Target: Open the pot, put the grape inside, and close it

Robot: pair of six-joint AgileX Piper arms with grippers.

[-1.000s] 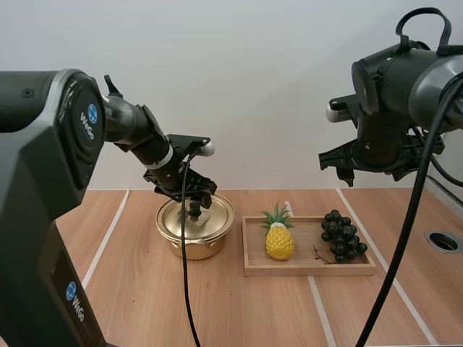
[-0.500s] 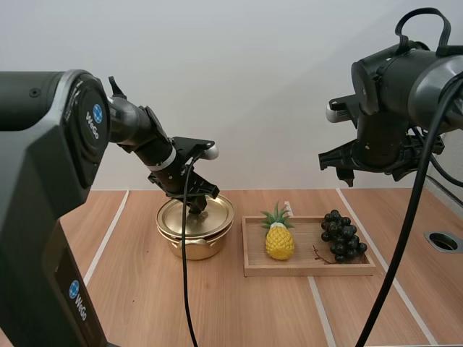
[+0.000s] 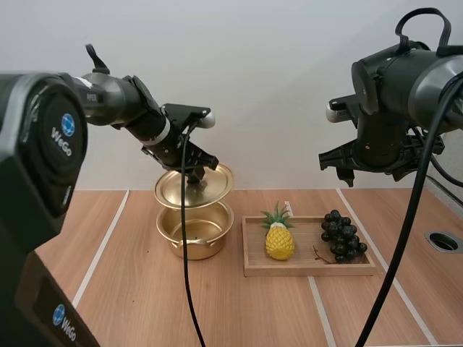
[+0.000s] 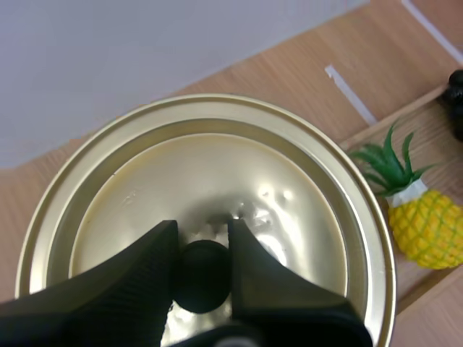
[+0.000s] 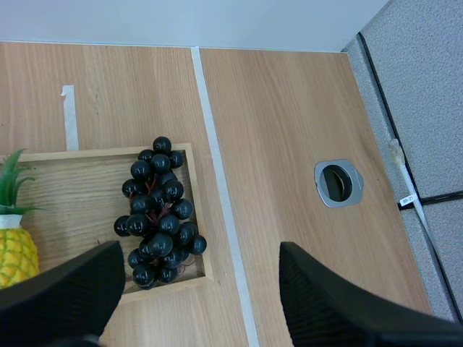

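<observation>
Left hand (image 4: 202,249) clamped on lid (image 3: 194,185), held above pot (image 3: 195,233). Keep it level; park it left on surface (image 3: 239,311). Right hand (image 5: 199,289) apart above grapes (image 5: 159,210).

pot (image 3: 195,233): sat on bench (image 3: 137,296), left of tray (image 3: 311,272)
lid (image 3: 194,186): hung above pot, not touching
tray: held pineapple (image 3: 279,240) left, grapes (image 3: 341,235) right

Pineapple (image 5: 13,249) cut off beside the grapes (image 5: 159,217), near rim of lid (image 4: 217,166) behind left tool (image 4: 202,233)

Bright, even overhead light, soft shadows on the table (image 3: 253,311), mild glare on the lid (image 4: 289,181).
</observation>
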